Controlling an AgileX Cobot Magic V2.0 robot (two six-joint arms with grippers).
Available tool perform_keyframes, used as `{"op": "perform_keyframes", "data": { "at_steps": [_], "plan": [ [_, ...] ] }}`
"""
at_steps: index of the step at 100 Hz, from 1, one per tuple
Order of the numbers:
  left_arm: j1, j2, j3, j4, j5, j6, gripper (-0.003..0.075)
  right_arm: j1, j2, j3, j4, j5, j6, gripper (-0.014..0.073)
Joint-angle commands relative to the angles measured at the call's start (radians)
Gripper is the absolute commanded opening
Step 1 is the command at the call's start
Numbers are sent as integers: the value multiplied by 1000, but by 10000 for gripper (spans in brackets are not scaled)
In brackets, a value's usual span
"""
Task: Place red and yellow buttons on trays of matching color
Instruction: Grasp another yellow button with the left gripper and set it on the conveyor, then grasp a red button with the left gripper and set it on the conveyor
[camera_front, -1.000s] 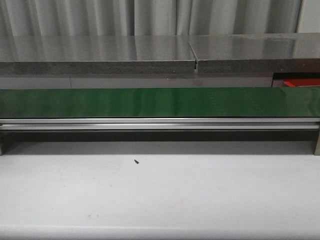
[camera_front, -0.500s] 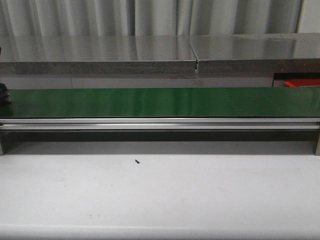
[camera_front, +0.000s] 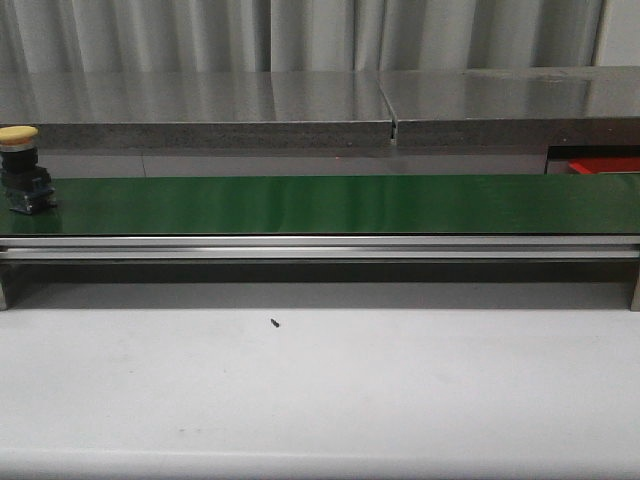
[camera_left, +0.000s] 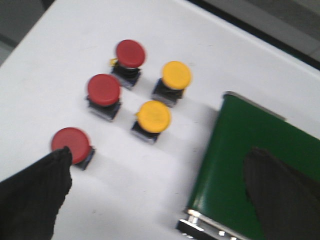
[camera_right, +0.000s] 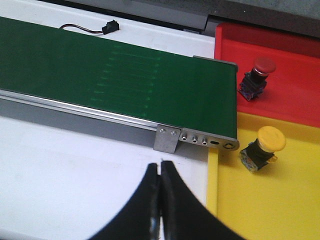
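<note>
A yellow button (camera_front: 19, 168) on a dark base stands at the far left end of the green belt (camera_front: 320, 205). In the left wrist view three red buttons (camera_left: 103, 90) and two yellow buttons (camera_left: 154, 116) stand on the white table beside the belt end (camera_left: 235, 150). My left gripper (camera_left: 157, 177) is open above the table with nothing between its fingers. One finger (camera_left: 42, 185) is next to a red button (camera_left: 71, 145). My right gripper (camera_right: 160, 169) is shut and empty over the table. Past the belt's other end, the red tray (camera_right: 300, 102) holds a red button (camera_right: 258, 76) and the yellow tray (camera_right: 280, 205) holds a yellow button (camera_right: 263, 146).
A grey ledge (camera_front: 320, 105) runs behind the belt, with a sliver of the red tray (camera_front: 605, 165) at its right. An aluminium rail (camera_front: 320, 247) fronts the belt. A small dark speck (camera_front: 273, 322) lies on the white table. A cable plug (camera_right: 109, 24) lies behind the belt.
A yellow button has come into the front view at the belt's left end, moving rightward. Earlier the belt was bare.
</note>
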Motion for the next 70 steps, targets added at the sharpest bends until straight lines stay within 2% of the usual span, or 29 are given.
{"op": "perform_keyframes", "data": {
  "at_steps": [1,13,70],
  "plan": [
    [42,-24,-6,-11,-75,4,648,1,-1,-27,14,-62,-5,-69],
    [68,21,-6,17,-128,6,648,1,-1,-27,14,-62,-5,-69],
    [69,261,-20,54,-199,6,648,1,-1,-27,14,-62,-5,-69]
  ]
}}
